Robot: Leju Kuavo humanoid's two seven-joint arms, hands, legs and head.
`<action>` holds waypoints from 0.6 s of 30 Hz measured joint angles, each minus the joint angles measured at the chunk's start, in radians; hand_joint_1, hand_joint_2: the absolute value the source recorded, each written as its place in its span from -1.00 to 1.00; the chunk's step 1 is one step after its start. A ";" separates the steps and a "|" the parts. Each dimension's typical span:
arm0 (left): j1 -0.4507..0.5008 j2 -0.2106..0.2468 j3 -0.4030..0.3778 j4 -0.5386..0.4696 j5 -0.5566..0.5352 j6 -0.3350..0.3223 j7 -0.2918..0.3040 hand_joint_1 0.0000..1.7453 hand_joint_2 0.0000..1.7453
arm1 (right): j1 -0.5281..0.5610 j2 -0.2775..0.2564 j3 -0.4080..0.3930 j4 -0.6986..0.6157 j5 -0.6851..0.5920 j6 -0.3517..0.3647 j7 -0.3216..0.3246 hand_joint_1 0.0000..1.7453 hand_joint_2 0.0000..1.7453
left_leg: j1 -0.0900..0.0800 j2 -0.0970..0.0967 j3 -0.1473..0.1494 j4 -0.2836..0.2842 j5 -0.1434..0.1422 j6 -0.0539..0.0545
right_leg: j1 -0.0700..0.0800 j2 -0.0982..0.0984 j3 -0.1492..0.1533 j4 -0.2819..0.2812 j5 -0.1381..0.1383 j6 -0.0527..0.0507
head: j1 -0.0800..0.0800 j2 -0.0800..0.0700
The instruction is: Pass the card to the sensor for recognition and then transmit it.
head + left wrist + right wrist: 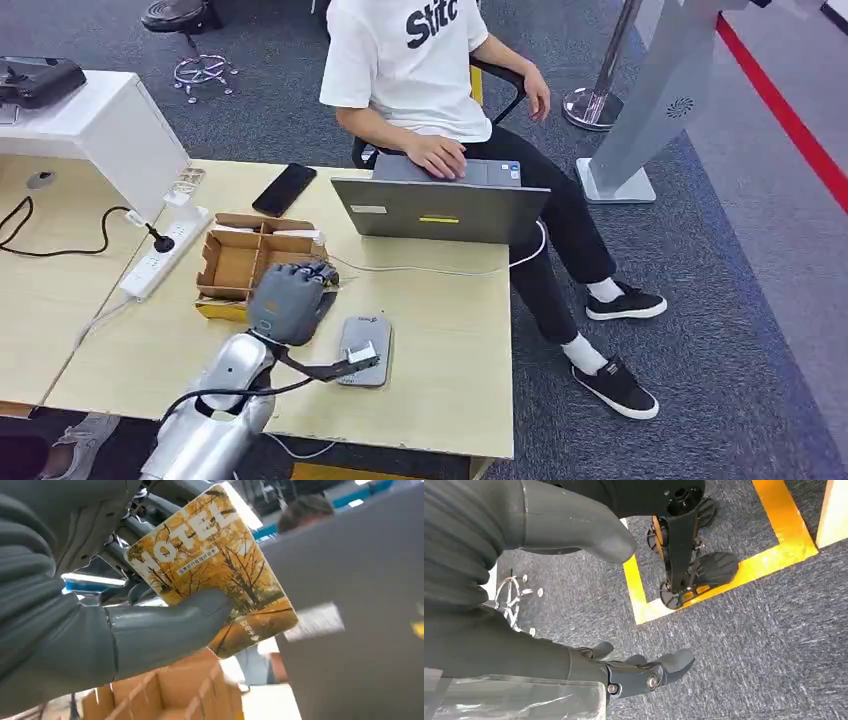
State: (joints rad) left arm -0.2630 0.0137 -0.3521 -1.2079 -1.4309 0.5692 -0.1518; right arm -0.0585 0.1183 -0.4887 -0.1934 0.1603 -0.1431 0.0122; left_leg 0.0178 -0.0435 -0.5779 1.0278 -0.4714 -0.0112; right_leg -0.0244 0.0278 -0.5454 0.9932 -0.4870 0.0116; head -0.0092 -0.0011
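Left hand [150, 630]: right by the wrist camera, its thick thumb presses on the face of the card and the darker fingers sit behind it — so the card is pinched tight and should not slip.
Card [215, 570]: yellow with trees and the word HOTEL on it. It is held up off the table, tilted, with its printed face toward the wrist camera. I think it is held by one side so the rest stays free to meet the sensor.
Left hand from above [290, 298]: in the head view it hangs over the near edge of the cardboard box [238, 262], which has little open sections — probably where the cards are kept.
Sensor [366, 350]: a flat grey pad on the wooden table [450, 340], just beside the left hand on the robot's right. It lies flat and face up, so a card can be brought down onto it. The card is not on it yet.
Right hand [644, 672]: hangs low over the grey carpet, fingers loose and a little curled, holding nothing. It looks like it is waiting.
Laptop [440, 208]: farther back on the table, its lid facing the robot.
Person [420, 70]: sits behind the laptop with a hand on it — likely the one who gets the card after.
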 joint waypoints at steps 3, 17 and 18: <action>0.003 -0.005 -0.024 0.047 -0.007 -0.010 0.010 1.00 1.00 | -0.001 0.000 -0.002 0.000 -0.005 0.000 -0.005 -1.00 1.00 | 0.000 0.000 0.000 0.000 0.000 0.000 | 0.000 0.000 0.000 0.000 0.000 0.000 | 0.000 0.000; -0.002 -0.019 -0.031 0.192 -0.002 -0.034 0.027 1.00 1.00 | 0.000 0.000 -0.010 0.000 -0.003 -0.005 0.005 -1.00 1.00 | 0.000 0.000 0.000 0.000 0.000 0.000 | 0.000 0.000 0.000 0.000 0.000 0.000 | 0.000 0.000; -0.004 -0.019 -0.032 0.196 -0.002 -0.034 0.027 1.00 1.00 | 0.000 0.000 -0.010 0.000 -0.003 -0.005 0.005 -1.00 1.00 | 0.000 0.000 0.000 0.000 0.000 0.000 | 0.000 0.000 0.000 0.000 0.000 0.000 | 0.000 0.000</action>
State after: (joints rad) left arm -0.2665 -0.0050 -0.3838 -1.0120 -1.4328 0.5356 -0.1251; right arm -0.0585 0.1183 -0.4986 -0.1934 0.1572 -0.1476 0.0172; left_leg 0.0178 -0.0434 -0.5783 1.0279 -0.4714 -0.0112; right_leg -0.0243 0.0277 -0.5457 0.9932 -0.4869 0.0117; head -0.0088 -0.0011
